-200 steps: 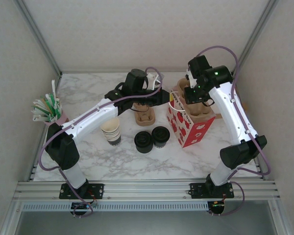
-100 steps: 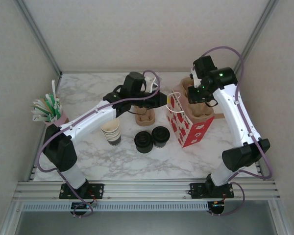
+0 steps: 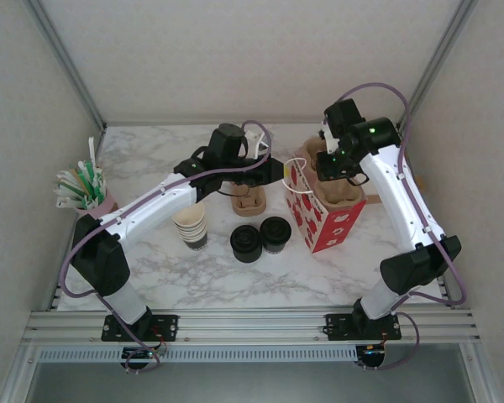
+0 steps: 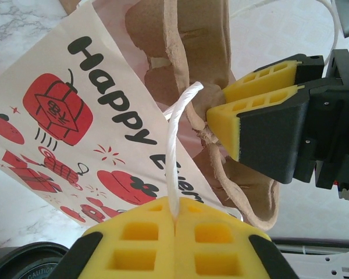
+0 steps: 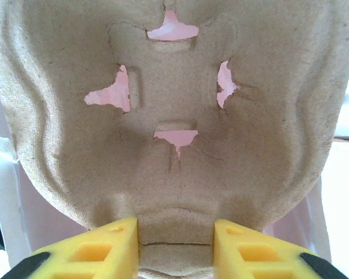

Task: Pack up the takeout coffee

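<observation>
The takeout coffee [image 3: 275, 234], a dark cup with a black lid, stands on the marble table in front of the red-and-white paper bag [image 3: 324, 220]. My left gripper [image 3: 279, 173] is shut on the bag's white cord handle [image 4: 175, 145], its fingertips [image 4: 145, 232] pressed together. My right gripper [image 3: 329, 159] holds the rim of a brown cardboard cup carrier [image 3: 343, 190] that sits tilted in the bag's mouth. In the right wrist view the carrier [image 5: 174, 87] is gripped at its lower lip by my right gripper [image 5: 175, 244]. The bag [image 4: 75, 116] shows its printed side.
A stack of black lids [image 3: 246, 244] stands left of the coffee. A stack of cream-rimmed cups [image 3: 191, 225] is further left. A second cardboard carrier [image 3: 248, 198] lies behind them. A pink cup of straws [image 3: 87, 190] stands at the left edge.
My right gripper stayed over the bag with the carrier still held. My left gripper edged left, keeping the handle.
</observation>
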Controlling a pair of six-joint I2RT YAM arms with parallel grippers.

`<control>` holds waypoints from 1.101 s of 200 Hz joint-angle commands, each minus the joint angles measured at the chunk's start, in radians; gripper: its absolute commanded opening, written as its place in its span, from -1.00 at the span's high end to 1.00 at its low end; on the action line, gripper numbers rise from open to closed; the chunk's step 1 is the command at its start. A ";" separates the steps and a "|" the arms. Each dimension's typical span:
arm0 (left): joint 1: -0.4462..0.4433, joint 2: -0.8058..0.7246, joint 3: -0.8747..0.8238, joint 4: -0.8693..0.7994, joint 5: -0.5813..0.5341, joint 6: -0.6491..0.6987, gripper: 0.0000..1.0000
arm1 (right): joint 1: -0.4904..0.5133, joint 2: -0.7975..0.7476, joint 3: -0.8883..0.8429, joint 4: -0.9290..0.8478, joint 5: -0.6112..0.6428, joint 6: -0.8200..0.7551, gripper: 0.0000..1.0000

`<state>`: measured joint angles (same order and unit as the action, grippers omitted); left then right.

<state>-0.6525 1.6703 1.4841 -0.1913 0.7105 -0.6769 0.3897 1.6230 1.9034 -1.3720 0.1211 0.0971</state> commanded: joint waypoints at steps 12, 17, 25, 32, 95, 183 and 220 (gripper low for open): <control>0.005 -0.032 -0.004 0.034 -0.005 -0.001 1.00 | 0.002 0.013 -0.022 0.012 0.049 0.018 0.33; 0.006 -0.031 -0.005 0.034 -0.005 -0.001 1.00 | 0.001 0.014 -0.029 0.015 0.050 0.017 0.33; 0.005 -0.031 -0.004 0.033 -0.005 -0.001 1.00 | 0.000 0.015 -0.036 0.018 0.054 0.016 0.33; 0.005 -0.033 -0.005 0.032 -0.005 0.000 1.00 | 0.000 0.016 -0.042 0.020 0.057 0.016 0.33; 0.006 -0.028 -0.006 0.036 -0.003 0.000 1.00 | -0.005 0.014 -0.068 0.039 0.020 0.014 0.33; 0.005 -0.016 0.000 0.040 0.000 -0.004 1.00 | 0.003 0.009 -0.145 0.078 0.024 0.013 0.33; 0.005 -0.020 -0.002 0.039 -0.004 -0.006 1.00 | 0.002 0.011 -0.189 0.107 0.004 0.024 0.33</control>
<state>-0.6525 1.6703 1.4834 -0.1772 0.7109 -0.6773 0.3897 1.6382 1.7454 -1.2888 0.1368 0.1005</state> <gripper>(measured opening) 0.042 0.334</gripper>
